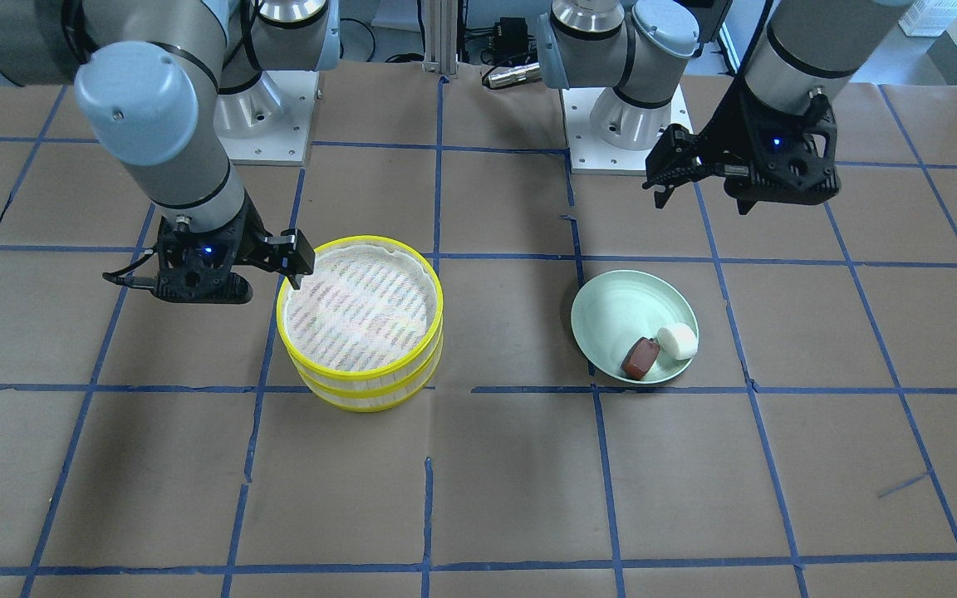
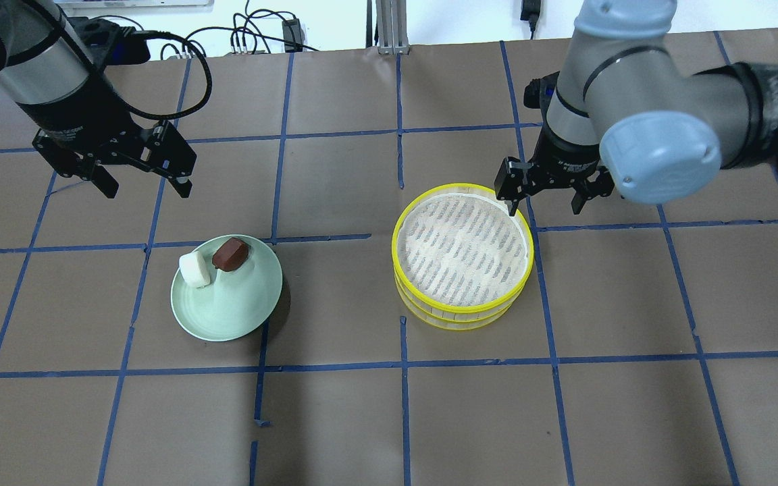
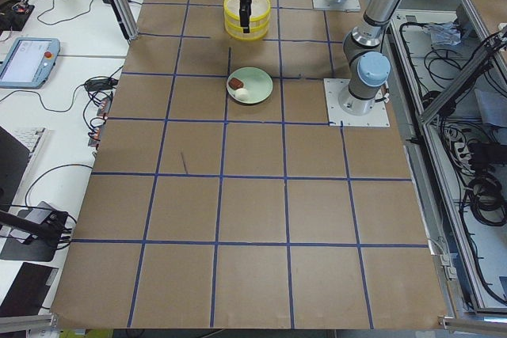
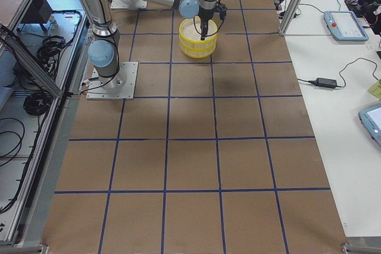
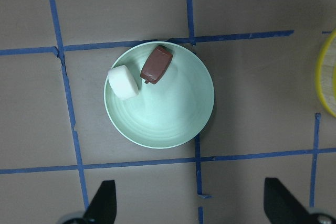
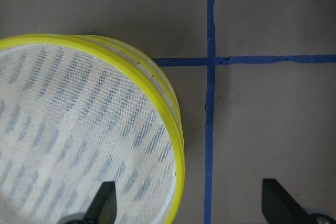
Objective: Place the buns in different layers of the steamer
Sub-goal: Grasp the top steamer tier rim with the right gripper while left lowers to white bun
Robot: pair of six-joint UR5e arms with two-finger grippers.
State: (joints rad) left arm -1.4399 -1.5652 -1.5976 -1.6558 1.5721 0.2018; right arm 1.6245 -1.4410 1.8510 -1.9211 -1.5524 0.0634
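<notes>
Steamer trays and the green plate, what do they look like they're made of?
Steamer trays: bright yellow rims look like smooth plastic; pale slatted walls could be bamboo or plastic; white liner looks like woven cloth or paper. Plate: pale green, smooth, faint concentric rings, slight sheen, so glazed ceramic or melamine; cannot tell which.

Stacked yellow-rimmed steamer trays [image 6: 176, 129] at left, white liner [image 6: 68, 129] inside. Pincer [image 6: 187, 198] spread wide: one tip over liner, other over taped worktop [image 6: 273, 140].
</notes>
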